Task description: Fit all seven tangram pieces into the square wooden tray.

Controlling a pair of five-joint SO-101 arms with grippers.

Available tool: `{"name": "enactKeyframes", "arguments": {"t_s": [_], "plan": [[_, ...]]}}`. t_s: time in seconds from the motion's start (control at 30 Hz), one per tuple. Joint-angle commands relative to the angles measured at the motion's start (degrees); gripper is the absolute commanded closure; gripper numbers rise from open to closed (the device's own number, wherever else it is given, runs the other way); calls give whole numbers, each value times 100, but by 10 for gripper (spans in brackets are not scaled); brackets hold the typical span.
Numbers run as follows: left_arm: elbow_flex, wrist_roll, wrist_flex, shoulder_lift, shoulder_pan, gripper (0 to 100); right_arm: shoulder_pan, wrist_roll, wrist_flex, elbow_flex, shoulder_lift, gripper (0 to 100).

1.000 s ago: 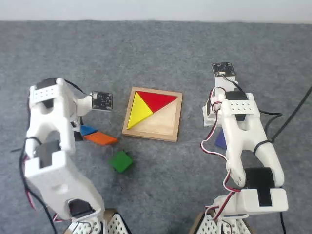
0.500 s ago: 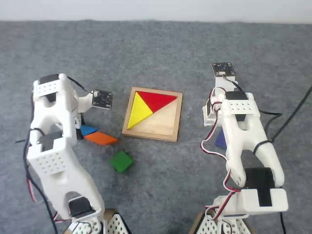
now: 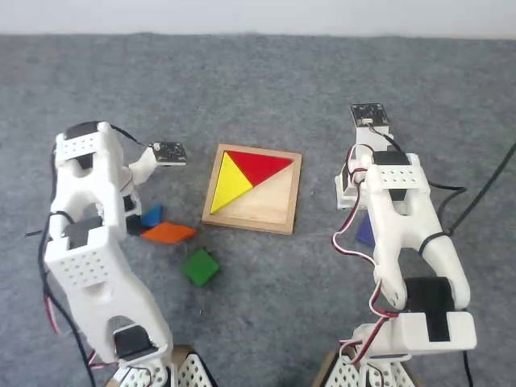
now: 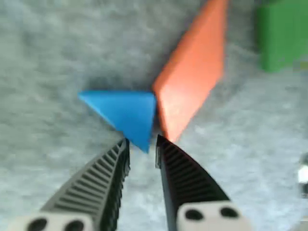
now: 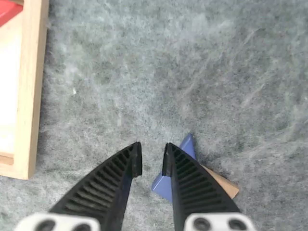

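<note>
The square wooden tray [image 3: 284, 211] lies in the middle and holds a yellow triangle [image 3: 230, 184] and a red triangle [image 3: 260, 165]. To its left lie a blue triangle [image 4: 126, 111], an orange parallelogram [image 4: 192, 82] and a green square [image 4: 281, 36]. My left gripper [image 4: 142, 143] stands low over the carpet, its fingertips closed on the blue triangle's near corner. Right of the tray, my right gripper [image 5: 151, 161] hovers with a narrow gap and nothing between its fingers. A dark blue piece [image 5: 186, 146] lies just beside one finger.
A tan piece [image 5: 222, 183] pokes out from under the dark blue one. The tray's wooden rim [image 5: 30, 96] is close to the right gripper. The orange parallelogram touches the blue triangle. Grey carpet covers the table.
The left arm has swung and its wrist has sunk a little. The blue triangle has turned and shifted slightly toward the tray, and the orange parallelogram was nudged. The right arm stayed still.
</note>
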Motion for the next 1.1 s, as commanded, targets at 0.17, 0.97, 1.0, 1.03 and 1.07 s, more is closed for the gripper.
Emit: {"name": "enactKeyframes", "arguments": {"t_s": [0.17,0.97,1.0,1.03,1.07], "plan": [[224,237,193,-176,-897,914,233,897,752,-615,-435,913],[3556,3631,-2541,-3244,-387,852,400,3877,1464,-26,-374,640],[3582,3851,-2611,-3244,-281,852,259,3877,1349,141,-382,643],[3600,4053,-2716,-3235,-193,852,119,3859,1262,264,-374,649],[3609,4281,-2822,-3200,-132,852,-13,3851,1174,378,-374,658]]}}
